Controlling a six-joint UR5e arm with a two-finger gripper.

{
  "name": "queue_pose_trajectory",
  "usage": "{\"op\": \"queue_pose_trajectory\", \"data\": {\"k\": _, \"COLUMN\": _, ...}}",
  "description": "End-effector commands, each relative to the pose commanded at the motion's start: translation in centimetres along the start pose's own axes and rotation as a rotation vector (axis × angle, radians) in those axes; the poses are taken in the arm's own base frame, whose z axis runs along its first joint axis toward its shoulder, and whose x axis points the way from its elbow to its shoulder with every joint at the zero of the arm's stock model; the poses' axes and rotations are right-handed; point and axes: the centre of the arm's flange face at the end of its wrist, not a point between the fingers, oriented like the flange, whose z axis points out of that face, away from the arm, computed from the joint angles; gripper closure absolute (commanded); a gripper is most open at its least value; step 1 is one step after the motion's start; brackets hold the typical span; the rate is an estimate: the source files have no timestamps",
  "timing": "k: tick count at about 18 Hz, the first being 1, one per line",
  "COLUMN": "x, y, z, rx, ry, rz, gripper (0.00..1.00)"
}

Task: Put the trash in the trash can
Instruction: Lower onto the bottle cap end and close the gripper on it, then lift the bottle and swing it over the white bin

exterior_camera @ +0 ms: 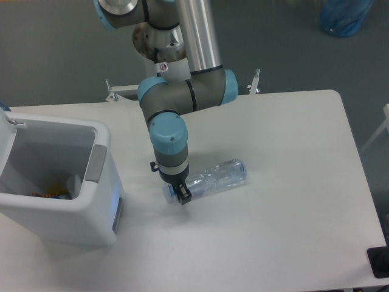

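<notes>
The clear plastic bottle [219, 176] lies on its side on the white table, its pale blue cap end pointing left toward me. My gripper [180, 193] points straight down at that cap end, with its black fingertips [183, 196] at the neck, down near the table. The wrist hides how the jaws stand on the neck. The white trash can [96, 214] stands at the left, open, with a grey panel [97, 163] on its rim. A whitish translucent piece [74, 182], likely the packet, lies inside it.
Something orange and blue [51, 194] lies at the bottom of the trash can. The table's right edge [358, 164] and front edge are well away from the bottle. A blue bag [345, 16] sits on the floor at the back right. A black object [379, 262] shows at the lower right corner.
</notes>
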Motion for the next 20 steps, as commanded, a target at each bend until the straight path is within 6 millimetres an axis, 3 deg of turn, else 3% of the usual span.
{"op": "queue_pose_trajectory", "data": {"k": 8, "x": -1.0, "y": -0.3, "z": -1.6, "rx": 0.015, "ry": -0.034, "rz": -0.025, "gripper": 0.45}}
{"op": "queue_pose_trajectory", "data": {"k": 20, "x": -9.1, "y": -1.4, "z": -12.0, "rx": 0.191, "ry": -0.221, "rz": -0.417, "gripper": 0.45}}
